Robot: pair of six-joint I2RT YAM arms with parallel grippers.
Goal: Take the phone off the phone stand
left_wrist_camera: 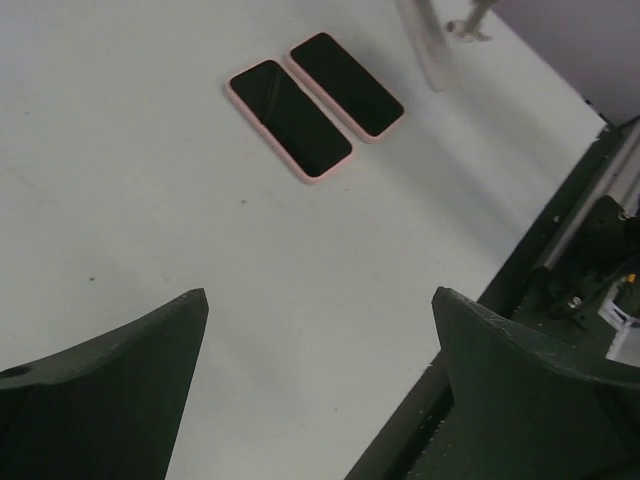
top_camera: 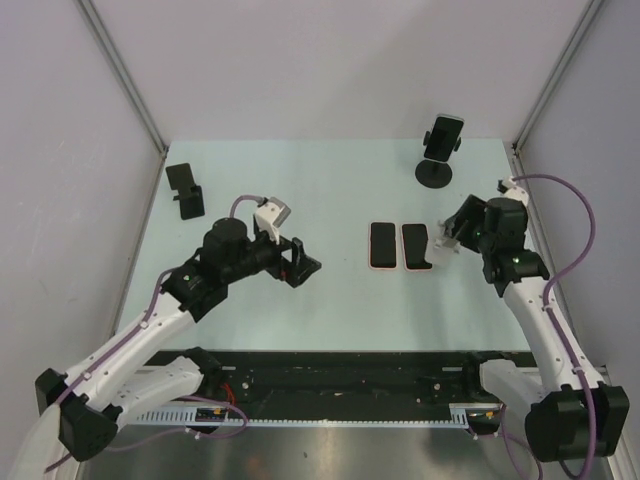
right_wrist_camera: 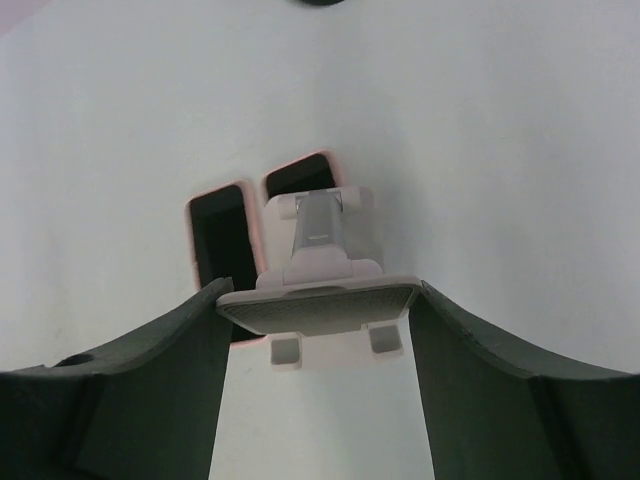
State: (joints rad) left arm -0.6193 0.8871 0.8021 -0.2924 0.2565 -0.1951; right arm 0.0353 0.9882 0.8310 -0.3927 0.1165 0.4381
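Phone sits upright in a black stand on the worktop, behind and to the right of the two pink-cased phones, which lie flat side by side. Right gripper is just right of the pink-cased phones and well apart from the upright phone. Its fingers are clamped on the base of a white stand. Left gripper is left of the pink-cased phones, with its fingers spread apart and holding nothing. A second black holder stands far left of the pink-cased phones.
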